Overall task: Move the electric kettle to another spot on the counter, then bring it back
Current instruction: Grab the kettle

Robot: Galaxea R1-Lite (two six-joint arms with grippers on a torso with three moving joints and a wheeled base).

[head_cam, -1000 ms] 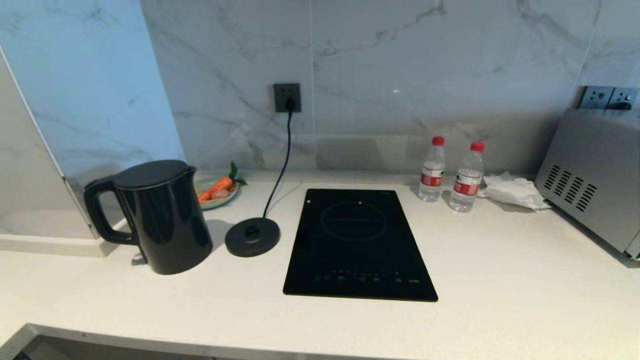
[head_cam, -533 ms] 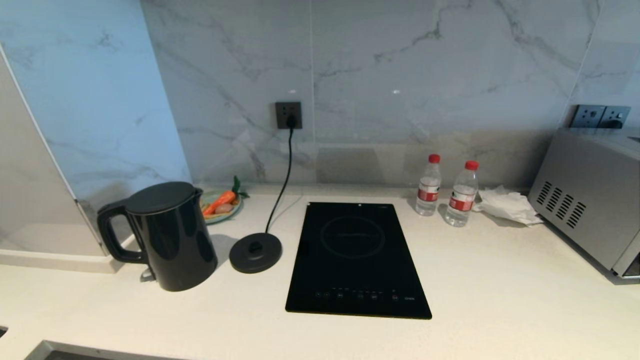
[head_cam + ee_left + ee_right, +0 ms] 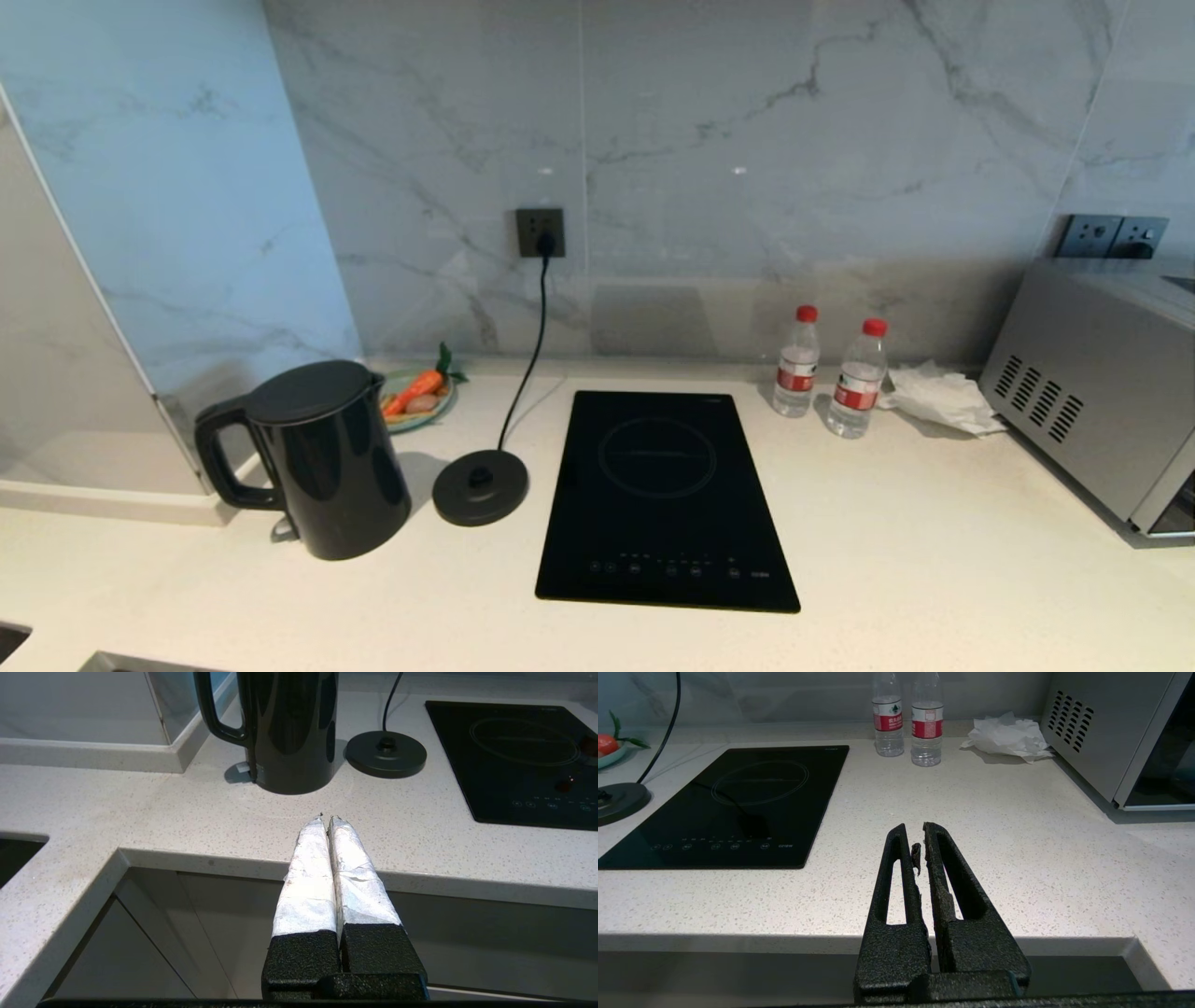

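Note:
The electric kettle (image 3: 322,457), tall and glossy black with a loop handle on its left, stands on the counter (image 3: 934,579) beside its round base disc (image 3: 480,485). In the left wrist view the kettle (image 3: 292,728) is straight ahead. My left gripper (image 3: 326,818) is shut with nothing in it, hovering over the counter's front edge, well short of the kettle. My right gripper (image 3: 915,833) is shut and empty, hovering over bare counter (image 3: 1017,858) near its front edge. Neither arm shows in the head view.
A black induction hob (image 3: 665,495) lies mid-counter. The base disc's cord runs up to a wall socket (image 3: 540,231). A plate with a carrot (image 3: 420,397) sits behind the kettle. Two water bottles (image 3: 826,373), crumpled paper (image 3: 938,399) and a microwave (image 3: 1092,420) stand at the right.
The whole head view has shifted: the counter and everything on it sits lower and smaller in the picture, so the camera has risen. Nothing on the counter has moved.

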